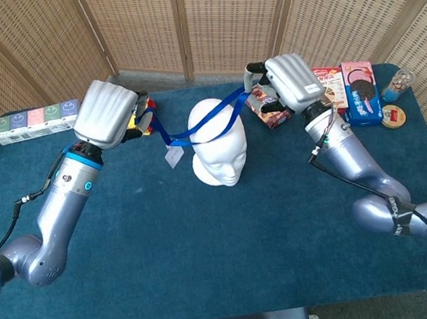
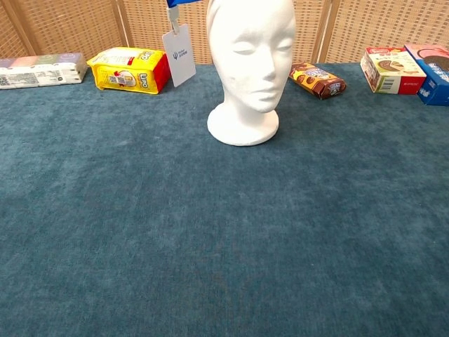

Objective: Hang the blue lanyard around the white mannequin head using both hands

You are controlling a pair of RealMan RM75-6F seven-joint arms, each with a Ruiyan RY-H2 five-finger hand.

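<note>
At the far left of the head view, a row of small pastel boxes (image 1: 37, 123) sits on the blue table (image 1: 209, 246) against the wicker screen (image 1: 140, 20). Just right of them, in the upper left of the frame, the left hand (image 1: 110, 115) is raised above the table with its fingers closed on one end of the blue lanyard (image 1: 197, 128); a yellow packet (image 2: 130, 69) lies behind it, seen plainly in the chest view. From that hand the strap runs rightward across the crown of the white mannequin head (image 1: 217, 142), which stands upright at the upper centre of the frame. The strap lies over the top of the head, not down at the neck. A white badge card (image 2: 179, 55) hangs from the strap just left of the head, clear of the table, as the chest view shows at its top edge. Right of the head, a brown snack packet (image 2: 317, 78) lies on the cloth. Above it, in the upper right of the head view, the right hand (image 1: 288, 83) pinches the strap's other end, holding it slack. Further right are a red-and-white box (image 2: 391, 69) and a pink-and-blue biscuit box (image 1: 360, 91), then a small jar (image 1: 396, 87) and a round tin (image 1: 393, 115) at the table's edge.
</note>
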